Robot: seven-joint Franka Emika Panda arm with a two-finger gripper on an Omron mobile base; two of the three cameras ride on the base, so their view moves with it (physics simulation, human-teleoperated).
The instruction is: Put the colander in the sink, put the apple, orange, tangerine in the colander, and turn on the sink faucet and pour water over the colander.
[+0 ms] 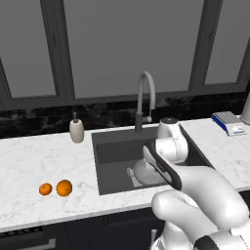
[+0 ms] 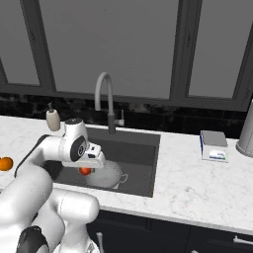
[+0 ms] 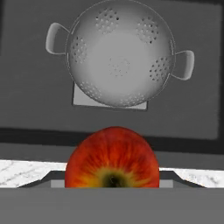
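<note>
Red apple (image 3: 112, 158) sat pinched in my pincer (image 3: 112, 181), above the sink's (image 3: 35, 87) near edge. Lower down and farther in sat the colander (image 3: 119, 54) on the sink floor, still empty.

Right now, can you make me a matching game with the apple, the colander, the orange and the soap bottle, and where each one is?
Things:
1. apple
2. colander
3. orange
4. soap bottle

Places:
A. on the counter beside the tangerine
B. sitting in the sink
C. held in the gripper
D. standing at the back of the counter, left of the sink

Pairs: 1-C, 2-B, 3-A, 4-D
</note>
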